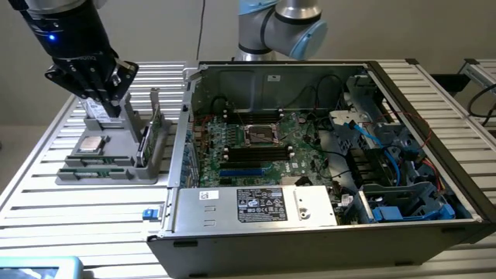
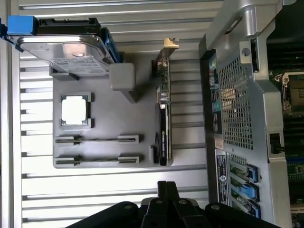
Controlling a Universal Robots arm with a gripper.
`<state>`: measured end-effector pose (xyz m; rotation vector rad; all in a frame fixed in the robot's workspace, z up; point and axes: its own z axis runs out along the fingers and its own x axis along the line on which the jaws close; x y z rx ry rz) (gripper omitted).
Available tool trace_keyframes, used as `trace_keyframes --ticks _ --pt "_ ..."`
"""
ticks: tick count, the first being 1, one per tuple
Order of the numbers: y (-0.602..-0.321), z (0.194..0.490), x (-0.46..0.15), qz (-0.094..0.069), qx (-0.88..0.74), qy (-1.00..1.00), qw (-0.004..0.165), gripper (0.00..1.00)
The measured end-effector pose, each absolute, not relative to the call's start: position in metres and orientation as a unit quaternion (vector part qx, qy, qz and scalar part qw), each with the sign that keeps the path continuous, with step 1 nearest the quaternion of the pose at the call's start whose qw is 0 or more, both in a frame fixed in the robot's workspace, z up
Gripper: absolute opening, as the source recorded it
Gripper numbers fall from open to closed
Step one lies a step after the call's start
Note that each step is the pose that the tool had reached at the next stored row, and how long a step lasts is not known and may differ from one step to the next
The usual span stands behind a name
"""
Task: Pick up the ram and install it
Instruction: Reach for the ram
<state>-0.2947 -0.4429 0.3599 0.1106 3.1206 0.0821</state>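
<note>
We see the black gripper (image 1: 108,104) (image 2: 162,190) hanging tip-down above the flat grey plastic tray (image 1: 124,152) (image 2: 114,114) and apart from it. Its black wrist body (image 1: 66,29) leans slightly and is cut off by the frame's edge. The fingers are pressed together, and we see nothing between them.

The ram (image 1: 93,172) (image 2: 97,160), a thin green circuit-board stick, stands on edge in a low holder at the tray's end farthest from the silver hard drive (image 1: 96,110) (image 2: 71,45). A second like stick (image 1: 97,160) (image 2: 97,139) stands in the holder just beside it. Between those holders and the drive lies a square silver processor chip (image 1: 92,143) (image 2: 74,110).

A larger green card with a metal bracket (image 1: 155,131) (image 2: 164,114) stands upright along the tray's side nearest the open grey computer case (image 1: 310,244) (image 2: 237,95).

In the exterior view the gripper covers part of the drive. Seen edge-on, the sticks are too thin for us to make out chips or a label. The grey-and-blue arm joint (image 1: 279,26) behind the case is cropped, so we cannot see how it joins the wrist.
</note>
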Motion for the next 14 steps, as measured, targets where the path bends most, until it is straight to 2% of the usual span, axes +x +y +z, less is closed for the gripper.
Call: trace_keyframes --ticks 14 --pt "-0.443 0.351 -0.330 0.026 0.035 0.999 0.007 0.11"
